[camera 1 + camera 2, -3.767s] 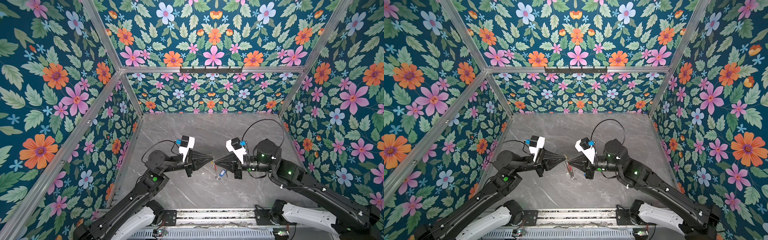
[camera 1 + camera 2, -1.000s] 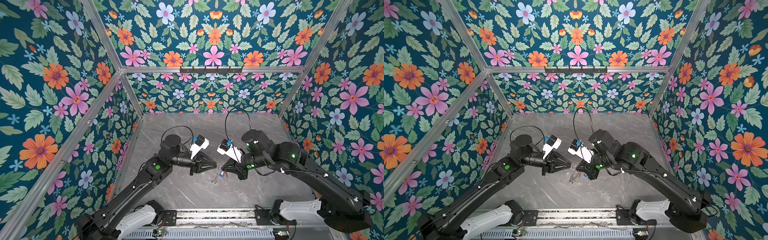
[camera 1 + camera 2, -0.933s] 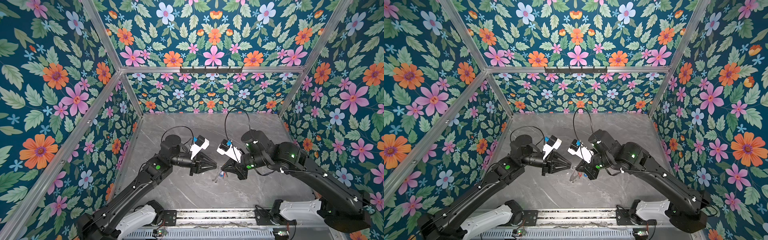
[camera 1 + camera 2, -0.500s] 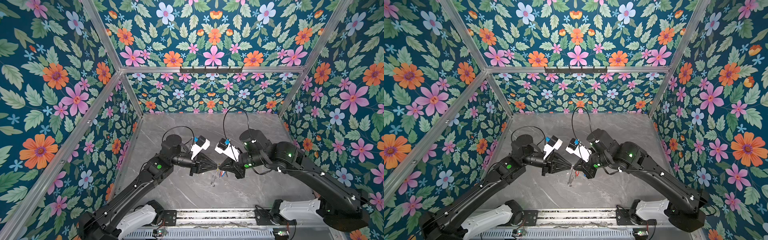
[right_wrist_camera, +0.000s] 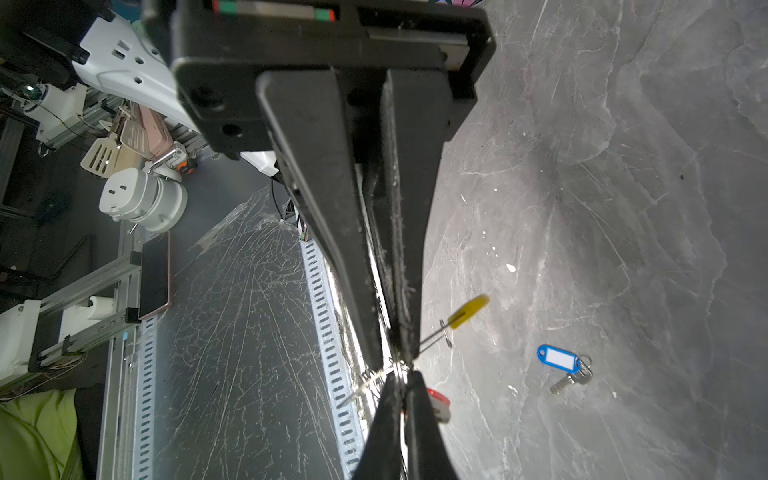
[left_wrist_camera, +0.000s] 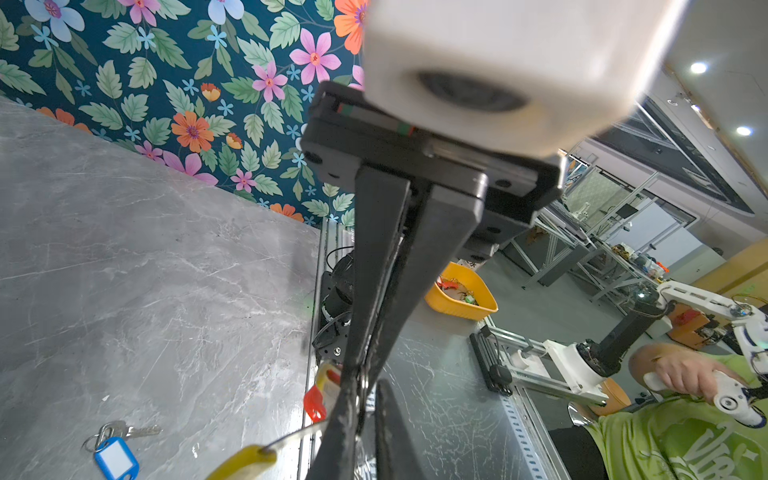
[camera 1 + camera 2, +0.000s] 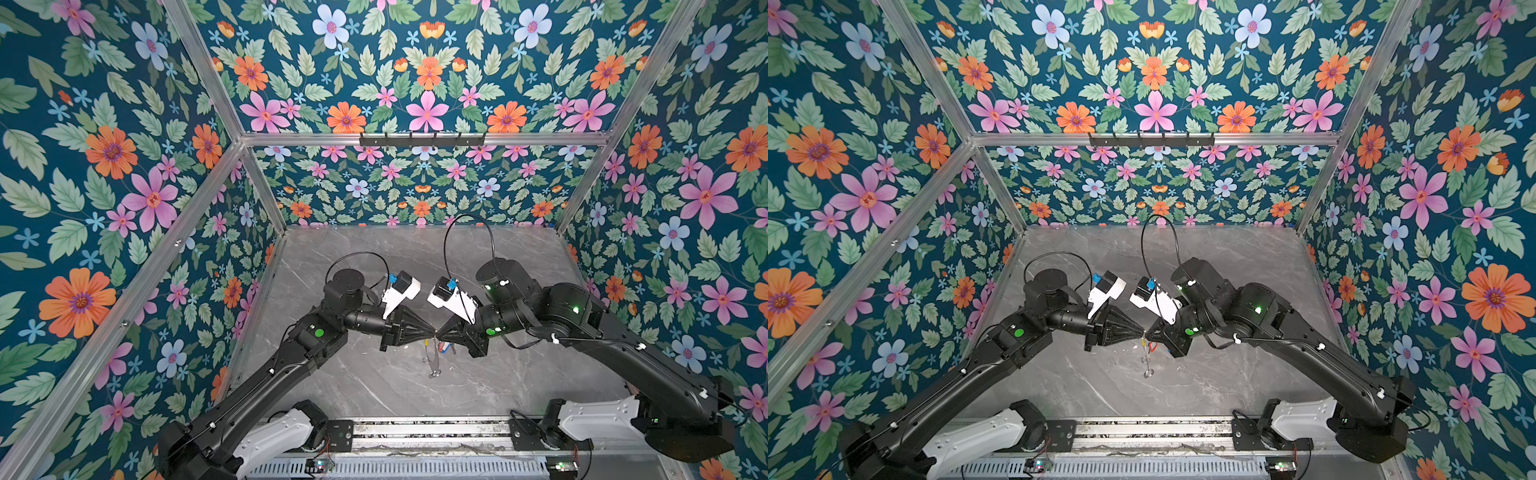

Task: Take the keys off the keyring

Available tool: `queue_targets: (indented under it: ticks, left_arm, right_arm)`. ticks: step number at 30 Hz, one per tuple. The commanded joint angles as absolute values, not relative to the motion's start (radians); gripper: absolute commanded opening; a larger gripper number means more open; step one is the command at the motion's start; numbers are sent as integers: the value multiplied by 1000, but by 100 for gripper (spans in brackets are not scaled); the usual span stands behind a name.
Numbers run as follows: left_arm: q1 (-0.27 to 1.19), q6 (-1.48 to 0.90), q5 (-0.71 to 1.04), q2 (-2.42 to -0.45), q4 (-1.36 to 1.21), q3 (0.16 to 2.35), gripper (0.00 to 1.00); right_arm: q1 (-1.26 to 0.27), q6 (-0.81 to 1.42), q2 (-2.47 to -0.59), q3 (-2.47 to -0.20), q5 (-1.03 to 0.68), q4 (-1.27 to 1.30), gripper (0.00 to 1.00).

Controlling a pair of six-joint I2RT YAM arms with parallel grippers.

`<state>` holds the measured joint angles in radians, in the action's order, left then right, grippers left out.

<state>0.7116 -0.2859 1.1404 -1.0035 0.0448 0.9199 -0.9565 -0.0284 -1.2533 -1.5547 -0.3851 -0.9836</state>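
My right gripper pinches the keyring; my left gripper is squeezed narrow beside it, on what I cannot tell. The yellow basket holds small colored bits.

Floral walls enclose marble tabletop; possibly a yellow bowl beyond.

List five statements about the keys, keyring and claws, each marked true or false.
1. The blue-tagged key lies on the table, off the keyring. True.
2. The keyring lies flat on the table. False: it hangs from the right claw.
3. The right claw is shut on the keyring's wire. True.
4. The red-tagged key lies beside the blue-tagged one. False: it hangs by the claw.
5. The keyring's cover is green. False: the sleeve is yellow.
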Motion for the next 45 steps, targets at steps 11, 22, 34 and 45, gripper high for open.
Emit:
queue_targets:
  ticks: [11, 22, 34, 45]
  left_arm:
    - [719, -274, 1023, -940, -69, 884, 0]
    - [719, -327, 997, -903, -188, 855, 0]
    - [719, -337, 984, -897, -207, 850, 0]
    - [719, -360, 996, -890, -248, 838, 0]
  right_arm:
    - [-957, 0, -1211, -1491, -353, -809, 0]
    - [-957, 16, -1103, -1335, -370, -612, 28]
    - [-956, 35, -1062, -1268, -364, -561, 36]
    - [-957, 36, -1046, -1226, -376, -512, 29]
